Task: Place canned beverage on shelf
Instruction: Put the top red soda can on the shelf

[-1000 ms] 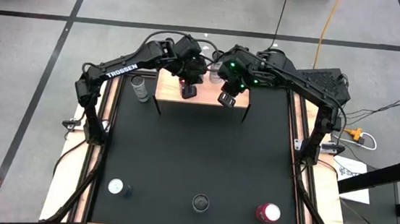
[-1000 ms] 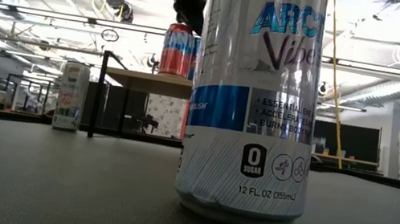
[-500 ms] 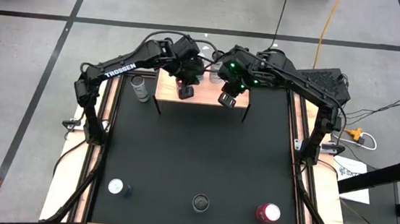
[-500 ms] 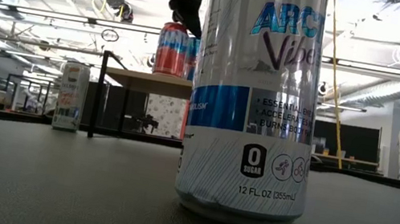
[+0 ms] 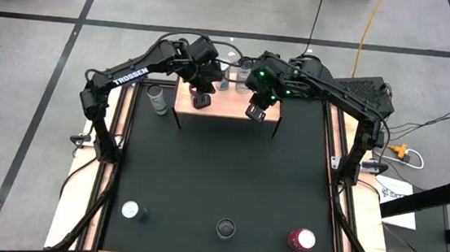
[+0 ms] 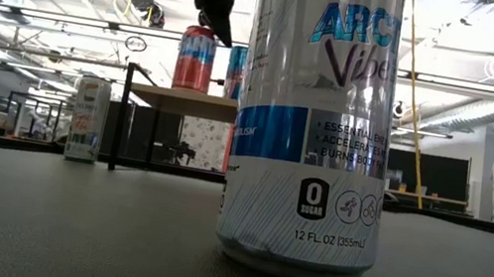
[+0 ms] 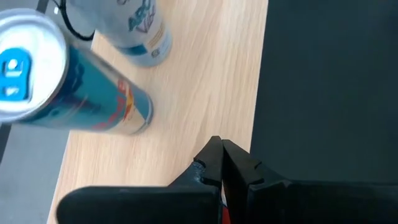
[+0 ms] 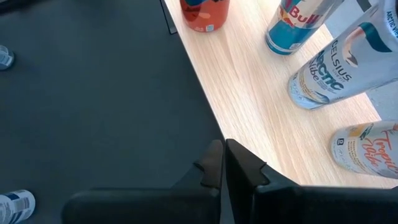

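Reading the high view, I find the shelf at 12 o'clock on the table, with both arms reaching over it.

1. Change: over the last second the red can has shifted along the board toward 9 o'clock. In the low view its base is now level with the board top, so I judge that it is standing on the shelf. The right wrist view confirms this: the can stands upright near the 6 o'clock edge.
2. Left gripper: its fingers are pressed together with nothing between the tips. In the low view it hangs just above the can's rim, on its 3 o'clock side. I cannot tell whether it touches the can.
3. Right gripper: its fingers are also pressed together. It waits over the shelf's 6 o'clock edge, toward the 3 o'clock end.
4. Other stock: a blue can and a pale can stand farther back on the board.

Meaning for the task: I judge this can as placed and moved into its row. Three cans at the table's 6 o'clock edge and one beside the shelf at 10 o'clock are not yet shelved.
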Controlling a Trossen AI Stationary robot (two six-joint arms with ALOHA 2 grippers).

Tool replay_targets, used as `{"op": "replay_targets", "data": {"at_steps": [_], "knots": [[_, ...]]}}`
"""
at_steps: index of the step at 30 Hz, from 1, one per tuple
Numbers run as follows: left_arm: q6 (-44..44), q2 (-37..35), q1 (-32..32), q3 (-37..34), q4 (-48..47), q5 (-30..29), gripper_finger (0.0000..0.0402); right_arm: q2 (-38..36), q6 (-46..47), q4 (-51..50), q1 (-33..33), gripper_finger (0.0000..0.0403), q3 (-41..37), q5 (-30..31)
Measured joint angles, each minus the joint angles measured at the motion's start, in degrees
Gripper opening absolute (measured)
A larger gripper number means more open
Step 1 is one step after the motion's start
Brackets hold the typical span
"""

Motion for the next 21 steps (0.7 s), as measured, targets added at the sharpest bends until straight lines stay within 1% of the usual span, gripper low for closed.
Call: {"op": "replay_targets", "data": {"at_steps": [5,17,21], "knots": [[-0.1,-0.3,0.7,0.0,-1.3,0.0,0.0004,0.0,0.0,0.0,0.0,0.0,0.0,-0.2],[0.1,-0.9,0.7,0.3,-0.8,-0.1,0.0004,0.0,0.0,0.0,0.0,0.0,0.0,-0.2],[0.1,-2.0,0.6,0.2,-1.2,1.2,0.0004,0.0,0.0,0.5,0.0,0.0,0.0,-0.2]]}}
